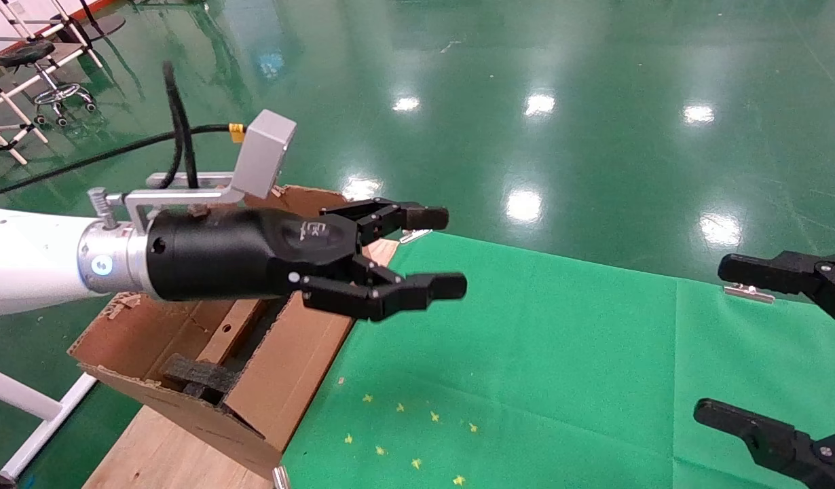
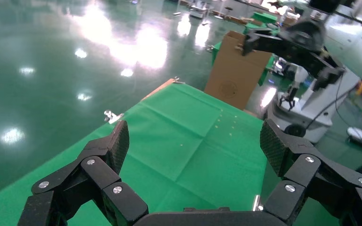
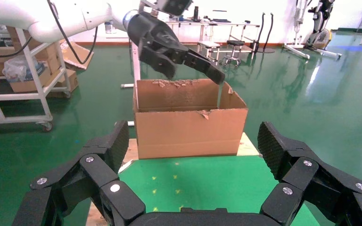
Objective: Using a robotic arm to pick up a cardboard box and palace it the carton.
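In the head view the left gripper [image 1: 436, 252] hangs at mid-left of the frame, above the near edge of the carton [image 1: 207, 353] and the green cloth [image 1: 512, 353] — its fingers spread apart, nothing between them. The carton sits at lower left, open, with dark foam blocks [image 1: 193, 375] inside. The small cardboard box cannot be seen in any view. The right gripper [image 1: 733, 343] shows at the right edge over the cloth, fingers spread wide and empty.

Carton [image 1: 207, 367] at table's left end, foam blocks [image 1: 193, 377] inside, cloth [image 1: 526, 367] to its right
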Controlling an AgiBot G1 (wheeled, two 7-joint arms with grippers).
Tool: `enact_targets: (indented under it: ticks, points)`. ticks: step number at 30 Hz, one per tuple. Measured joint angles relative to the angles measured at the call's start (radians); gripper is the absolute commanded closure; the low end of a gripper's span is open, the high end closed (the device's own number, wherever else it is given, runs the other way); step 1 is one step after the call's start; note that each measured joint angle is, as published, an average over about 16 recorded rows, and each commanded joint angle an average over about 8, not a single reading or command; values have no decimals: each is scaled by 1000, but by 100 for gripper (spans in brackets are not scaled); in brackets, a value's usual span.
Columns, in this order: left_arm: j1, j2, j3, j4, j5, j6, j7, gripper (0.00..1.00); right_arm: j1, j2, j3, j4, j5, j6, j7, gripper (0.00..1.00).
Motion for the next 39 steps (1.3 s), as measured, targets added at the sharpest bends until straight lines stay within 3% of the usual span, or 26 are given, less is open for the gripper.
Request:
enact_targets:
  ticks: [20, 39]
  points:
    - [169, -24, -141, -244, -61, 7, 225, 0, 0, 0, 0, 0, 0, 0, 0, 0]
    - [183, -26, -152, -262, -68, 8, 241, 0, 0, 0, 0, 0, 0, 0, 0, 0]
